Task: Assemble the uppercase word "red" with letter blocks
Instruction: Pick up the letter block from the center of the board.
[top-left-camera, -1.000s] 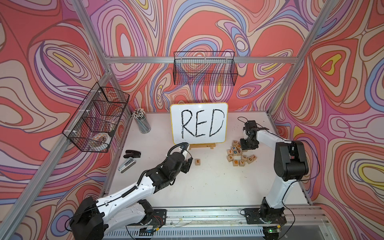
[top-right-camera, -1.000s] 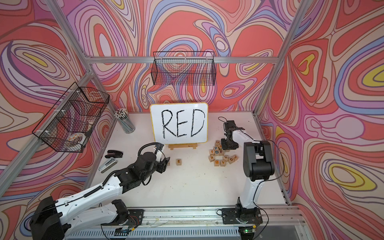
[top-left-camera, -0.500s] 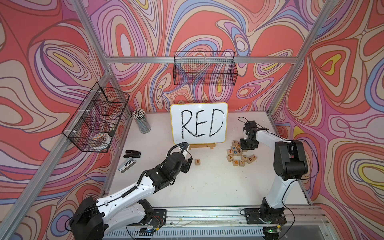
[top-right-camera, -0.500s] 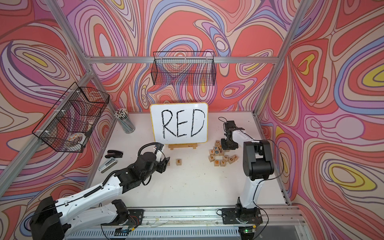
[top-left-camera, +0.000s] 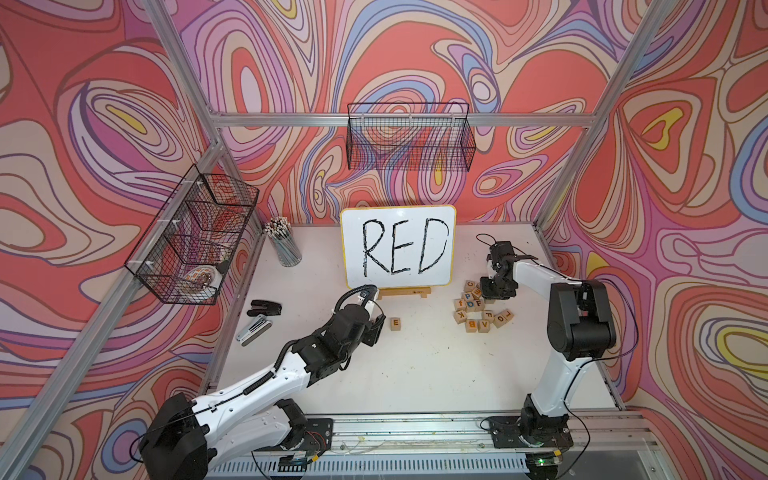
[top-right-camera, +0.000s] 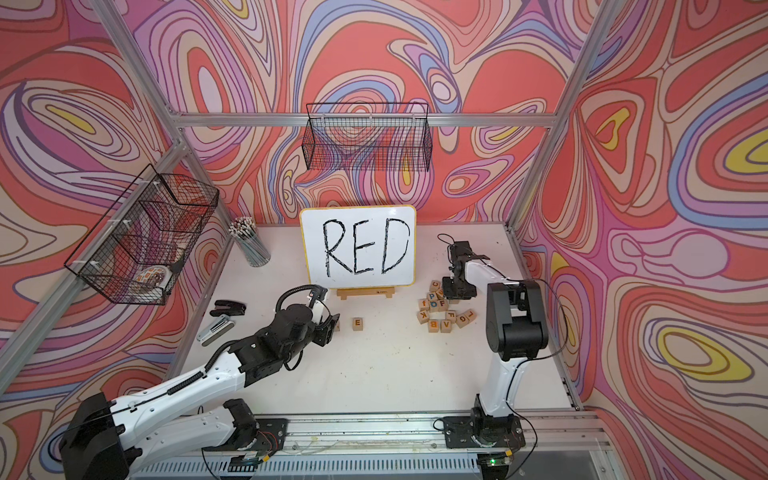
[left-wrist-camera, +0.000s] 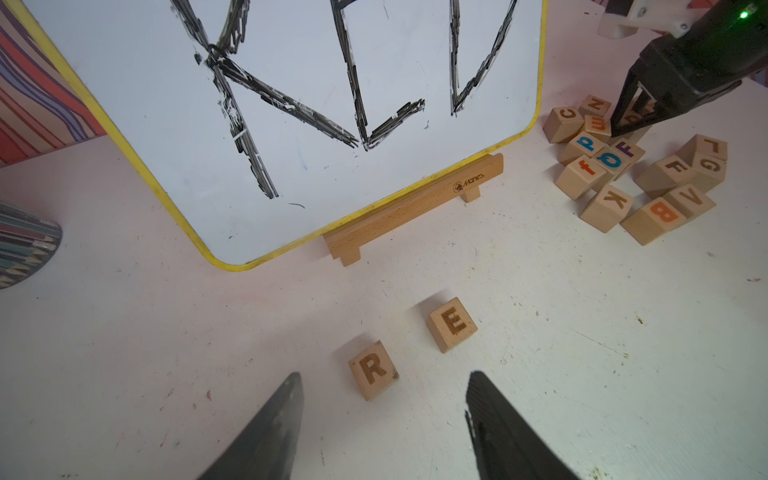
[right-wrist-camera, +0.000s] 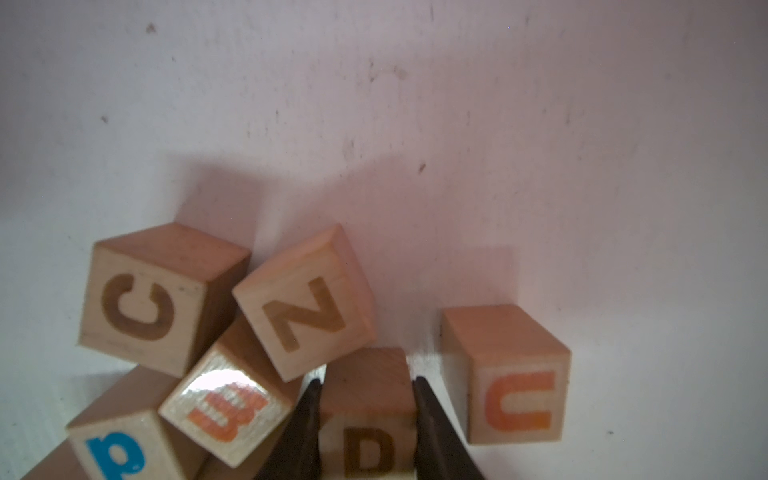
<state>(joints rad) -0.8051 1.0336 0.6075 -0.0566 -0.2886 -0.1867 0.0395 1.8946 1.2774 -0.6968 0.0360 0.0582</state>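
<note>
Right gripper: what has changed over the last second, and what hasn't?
The right gripper closed its jaws onto the D block without shifting place. The left gripper stayed put with its jaws apart, and the R block and E block lie as before.

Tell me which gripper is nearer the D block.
Right. The right gripper has its fingers closed on the D block; the left gripper is far away, by the R block.

Swirl-patterned wall panels (top-left-camera: 124, 104) in red, pink, lilac, blue and yellow close three sides in both top views. Silver aluminium frame bars (top-left-camera: 291, 119) cross the upper centre, where a black rectangular wire basket (top-left-camera: 409, 137) hangs. A black divided wire basket (top-left-camera: 191, 237) hangs at left. The scuffed white tabletop (top-left-camera: 415, 374), lower centre, is evenly lit.
</note>
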